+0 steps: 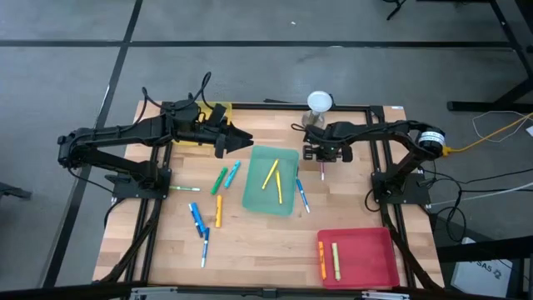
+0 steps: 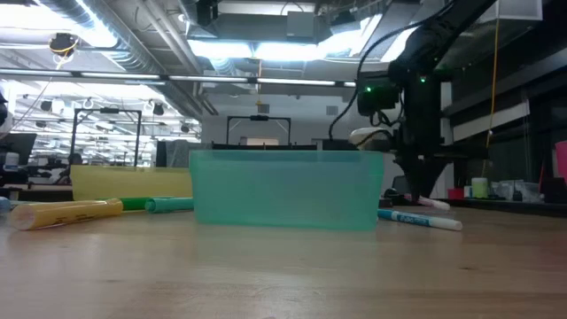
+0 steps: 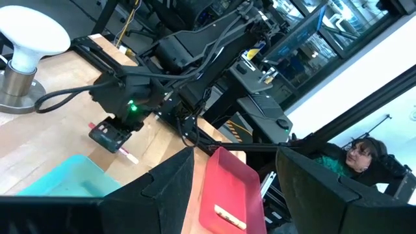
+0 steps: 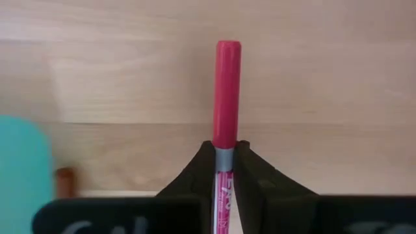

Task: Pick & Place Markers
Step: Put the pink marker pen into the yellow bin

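Note:
My right gripper (image 1: pixel 322 158) hangs above the wood right of the teal tray (image 1: pixel 250 200), shut on a pink-capped, white-barrelled marker (image 4: pixel 227 91). Its barrel end (image 1: pixel 322 173) sticks out toward the near edge. My left gripper (image 1: pixel 241 138) hovers open and empty by the yellow tray (image 1: pixel 218 109) at the far left. Two yellow markers (image 1: pixel 272 177) lie in the teal tray. On the table lie green (image 1: pixel 219 180), teal (image 1: pixel 232 172), orange (image 1: pixel 219 210) and blue (image 1: pixel 197 219) markers, and a blue one (image 1: pixel 301 195) at the tray's right. My right gripper pinches the marker between its two fingertips at the grey band (image 4: pixel 224 156) where cap meets barrel. The fingers point down from above and lie across the marker. The marker lies about level, just over the wood (image 2: pixel 432 204); whether an end touches the table I cannot tell.
A red tray (image 1: pixel 371 250) at the near right holds an orange and a yellow marker. A white-headed lamp-like stand (image 1: pixel 320 103) is at the far edge behind my right gripper. A person (image 3: pixel 364 156) sits beyond the table.

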